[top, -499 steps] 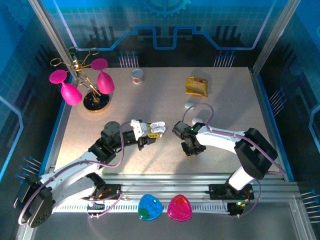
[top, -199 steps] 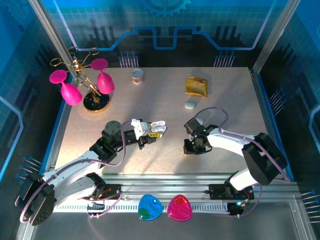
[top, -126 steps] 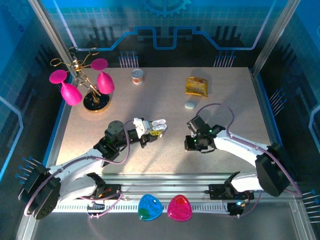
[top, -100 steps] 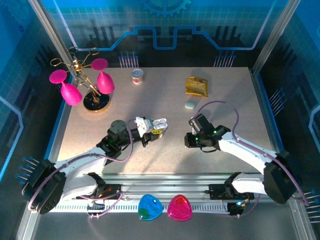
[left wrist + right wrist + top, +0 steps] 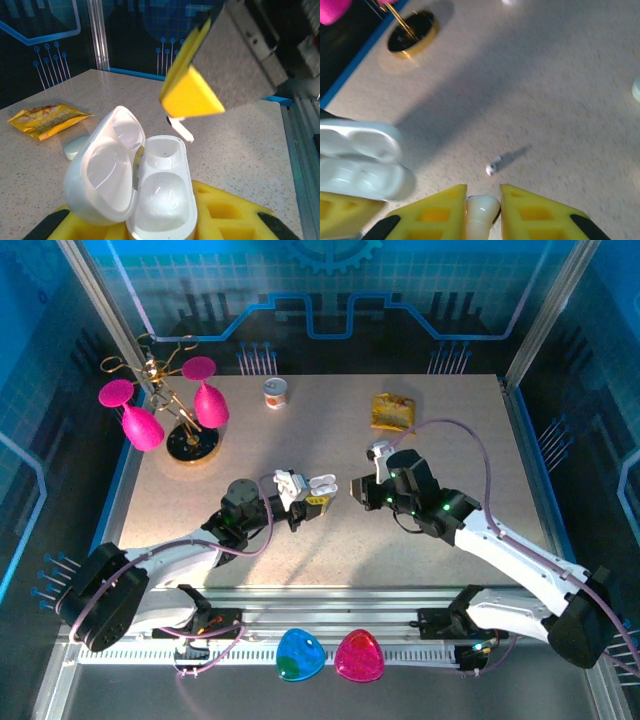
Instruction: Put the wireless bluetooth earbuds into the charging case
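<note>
**Right end effector holds earbud beside open case**

Left end effector (image 5: 303,505) is clamped on the base of the charging case (image 5: 161,202), yellow pads on both sides, case held above the desk (image 5: 300,430). Lid is hinged open and both sockets look empty. Right end effector (image 5: 482,194) is closed to a narrow gap, pinching one earbud (image 5: 481,211) between its yellow fingers. In the left wrist view the stem of this earbud pokes out under the right finger, just above and behind the case's far socket, not touching it. A second small white piece (image 5: 491,169), probably another earbud, lies loose on the desk ahead of the right fingers. Yellow packet (image 5: 47,119) and pale pebble case (image 5: 75,146) sit further back, close together.
</note>
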